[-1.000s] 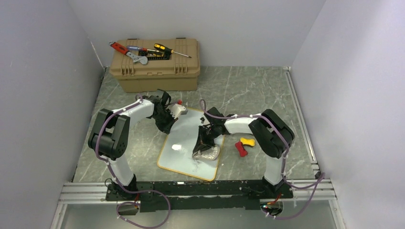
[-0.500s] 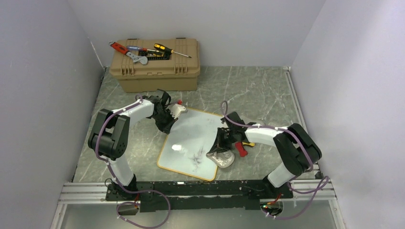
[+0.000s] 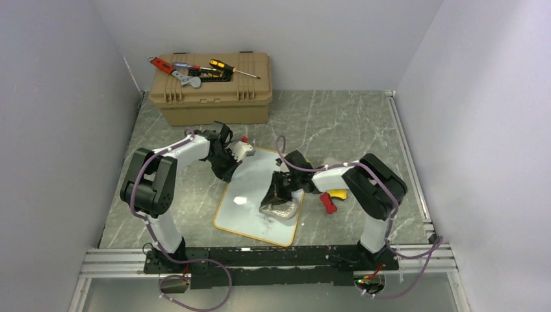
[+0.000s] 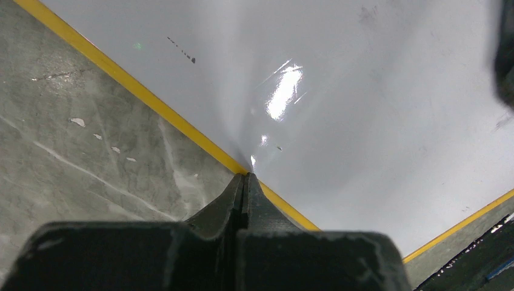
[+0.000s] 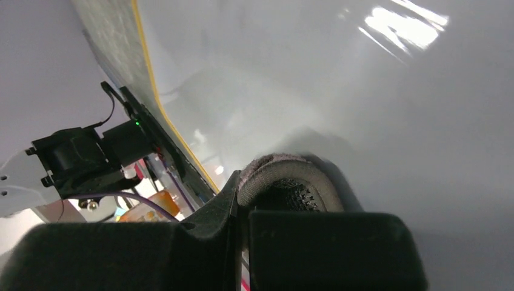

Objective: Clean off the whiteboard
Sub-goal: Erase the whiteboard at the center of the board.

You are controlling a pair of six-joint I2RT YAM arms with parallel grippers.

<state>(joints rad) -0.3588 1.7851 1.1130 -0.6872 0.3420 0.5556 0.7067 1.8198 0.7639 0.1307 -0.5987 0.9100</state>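
The whiteboard [image 3: 250, 188] lies flat on the table, white with a thin yellow-orange frame. Faint dark smears remain near its lower right [image 3: 268, 218]. My left gripper [image 3: 229, 171] is shut with nothing between its fingers. Its tips [image 4: 245, 177] rest on the frame at the whiteboard's [image 4: 363, 85] upper left edge. My right gripper [image 3: 279, 195] is shut on a grey cloth pad [image 3: 282, 209] that lies on the board's lower right part. The right wrist view shows the pad [image 5: 285, 176] curled at the right gripper's [image 5: 242, 194] tips against the glossy whiteboard [image 5: 376, 103].
A tan toolbox [image 3: 211, 91] stands at the back left with screwdrivers [image 3: 227, 67] and a wrench [image 3: 188, 79] on its lid. A red and yellow object [image 3: 331, 198] lies just right of the board. A small white thing with a red cap [image 3: 243, 147] sits by the left gripper.
My right gripper swept the cloth pad to the right past the board's edge, then back left onto the board's lower right part. The left arm has not moved.
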